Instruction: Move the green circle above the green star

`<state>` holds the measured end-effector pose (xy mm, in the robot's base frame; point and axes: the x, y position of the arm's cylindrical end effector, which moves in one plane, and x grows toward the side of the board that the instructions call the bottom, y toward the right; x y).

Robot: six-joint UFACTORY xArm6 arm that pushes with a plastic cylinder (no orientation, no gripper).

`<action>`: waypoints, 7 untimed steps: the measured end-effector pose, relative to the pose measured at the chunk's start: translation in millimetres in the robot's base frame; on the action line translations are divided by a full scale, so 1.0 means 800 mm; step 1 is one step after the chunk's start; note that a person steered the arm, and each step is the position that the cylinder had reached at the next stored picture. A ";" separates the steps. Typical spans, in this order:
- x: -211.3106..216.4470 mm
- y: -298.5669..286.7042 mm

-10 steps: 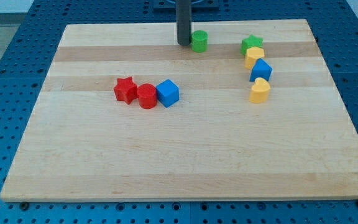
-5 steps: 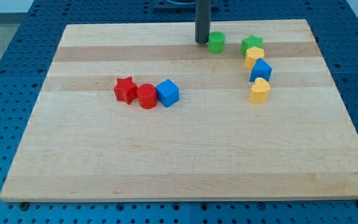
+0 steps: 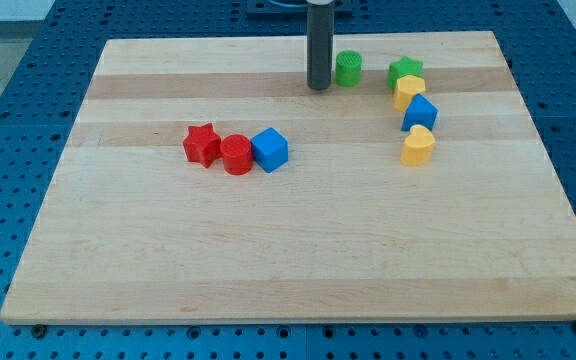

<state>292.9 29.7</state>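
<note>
The green circle stands near the board's top edge, a little right of centre. The green star lies to its right, with a gap between them, at about the same height. My tip rests on the board just left of and slightly below the green circle, apart from it. The dark rod rises from the tip out of the view's top.
Below the green star run a yellow block, a blue triangle and a yellow block. At the view's left of centre sit a red star, a red circle and a blue cube. The wooden board lies on a blue perforated table.
The green circle was pushed right from about mid-top toward the green star, then stopped. My tip followed it right, then drew back down and slightly left, away from the circle.
</note>
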 end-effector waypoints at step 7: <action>-0.026 0.100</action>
<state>271.8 110.0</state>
